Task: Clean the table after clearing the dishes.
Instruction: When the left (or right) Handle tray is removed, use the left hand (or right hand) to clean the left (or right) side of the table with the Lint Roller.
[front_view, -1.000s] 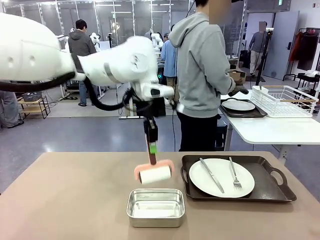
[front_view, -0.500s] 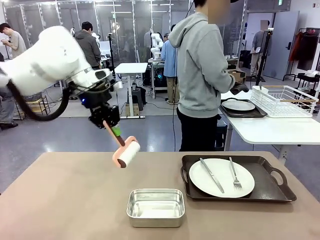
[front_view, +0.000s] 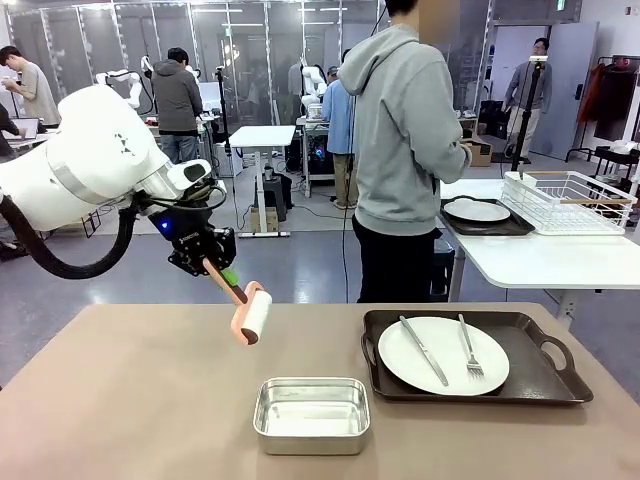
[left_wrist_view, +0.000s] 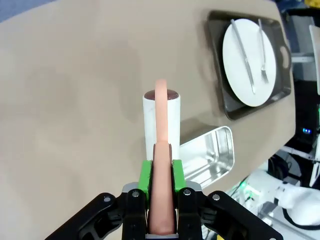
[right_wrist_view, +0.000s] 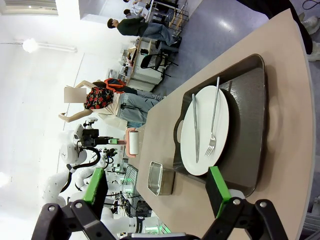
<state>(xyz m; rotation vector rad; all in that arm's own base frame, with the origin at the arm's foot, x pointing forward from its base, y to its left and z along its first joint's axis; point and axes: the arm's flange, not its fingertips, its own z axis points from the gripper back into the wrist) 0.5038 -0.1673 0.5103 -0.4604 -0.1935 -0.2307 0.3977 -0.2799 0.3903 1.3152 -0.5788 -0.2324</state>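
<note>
Now the left gripper (front_view: 215, 262) hangs over the table (front_view: 130, 400), its jaws pinched tight on the pink handle of a roller (front_view: 252, 312) with a white roll. On the table sit a shiny steel pan (front_view: 312, 413) near the front and, to its right, a dark tray (front_view: 545, 375) with a white plate (front_view: 445, 350), knife and fork; behind, a person (front_view: 400, 130) stands at a white table (front_view: 540, 260) with another plate (front_view: 478, 210). The right gripper (right_wrist_view: 157, 185) has its jaws wide apart, holding nothing.
</note>
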